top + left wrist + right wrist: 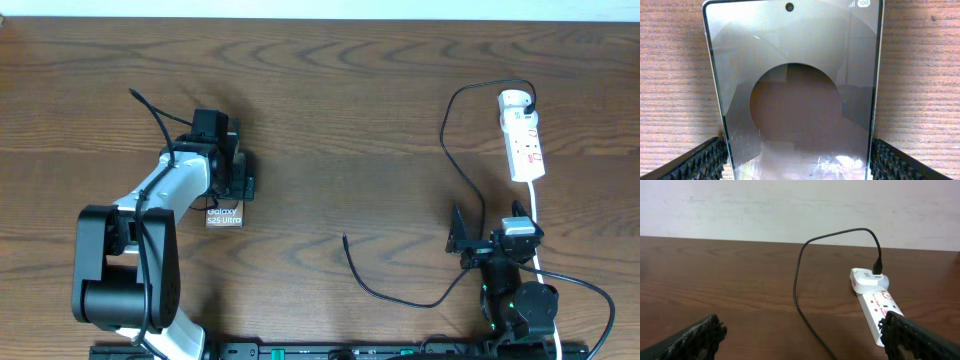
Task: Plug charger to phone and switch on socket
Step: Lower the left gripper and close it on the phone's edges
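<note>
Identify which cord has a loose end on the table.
The thin black charger cable; its plug lies free mid-table. The thicker white cord runs from the socket.

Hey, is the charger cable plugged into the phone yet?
No, the free end of the charger lies on the table, clearly apart from the phone.

The left arm [165, 195] is white in the middle with big round black parts low down. A thin black cable [150, 110] loops off it. The right arm [505, 275] is mostly black, with a small grey box [517, 226] on top and a tiny green light [512, 303]. The pads [700, 162] on the jaws are black and bumpy.
</note>
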You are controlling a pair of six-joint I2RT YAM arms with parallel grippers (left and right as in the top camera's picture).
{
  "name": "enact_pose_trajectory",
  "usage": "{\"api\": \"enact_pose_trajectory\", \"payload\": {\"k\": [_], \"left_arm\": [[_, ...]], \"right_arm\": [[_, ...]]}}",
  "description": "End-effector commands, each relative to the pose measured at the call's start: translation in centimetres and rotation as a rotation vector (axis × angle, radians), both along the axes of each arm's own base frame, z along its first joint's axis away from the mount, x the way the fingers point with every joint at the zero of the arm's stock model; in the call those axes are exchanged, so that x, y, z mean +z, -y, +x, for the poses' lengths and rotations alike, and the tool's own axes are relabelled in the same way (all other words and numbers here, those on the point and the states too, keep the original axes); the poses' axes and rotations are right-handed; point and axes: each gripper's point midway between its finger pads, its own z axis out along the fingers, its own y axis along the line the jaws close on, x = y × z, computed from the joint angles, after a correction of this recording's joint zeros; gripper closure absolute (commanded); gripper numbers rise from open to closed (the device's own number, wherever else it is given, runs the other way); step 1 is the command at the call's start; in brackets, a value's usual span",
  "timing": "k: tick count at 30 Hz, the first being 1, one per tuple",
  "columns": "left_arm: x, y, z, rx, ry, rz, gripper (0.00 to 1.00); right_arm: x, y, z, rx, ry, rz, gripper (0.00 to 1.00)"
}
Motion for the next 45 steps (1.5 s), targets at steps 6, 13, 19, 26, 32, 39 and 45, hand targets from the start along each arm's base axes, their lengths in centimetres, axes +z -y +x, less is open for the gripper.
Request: {"api": "enact_pose_trajectory", "payload": {"k": [6, 13, 19, 26, 32, 39, 45], "left_arm": [[-1.23, -0.36, -1.32, -0.008, -0.046, 0.033, 0.11], [-1.23, -0.36, -1.33, -0.008, -0.047, 0.033, 0.25], [-1.23, -0.36, -1.33, -0.008, -0.047, 0.033, 0.26], [-1.23, -0.36, -1.33, -0.008, -0.047, 0.033, 0.36], [-1.23, -0.36, -1.33, -0.009, -0.047, 0.033, 0.54], [-1.22, -0.35, -1.22, -0.008, -0.042, 0.033, 0.88], [-1.22, -0.35, -1.21, -0.008, -0.042, 0.032, 0.93]], "right_arm": [[-0.05, 0.07, -0.02, -0.007, -0.002, 0.016, 0.01], [-0.05, 0.07, -0.02, -0.007, -0.002, 0.016, 0.01], [-0.05, 0.07, -0.02, -0.007, -0.002, 0.016, 0.01], [-0.05, 0.07, -0.02, -0.007, -0.002, 0.016, 0.01], [-0.05, 0.07, -0.02, -0.007, -0.002, 0.016, 0.01], [-0.05, 0.07, -0.02, -0.007, -0.002, 0.016, 0.01], [-0.05, 0.07, -0.02, -0.007, -0.002, 0.016, 0.01]]}}
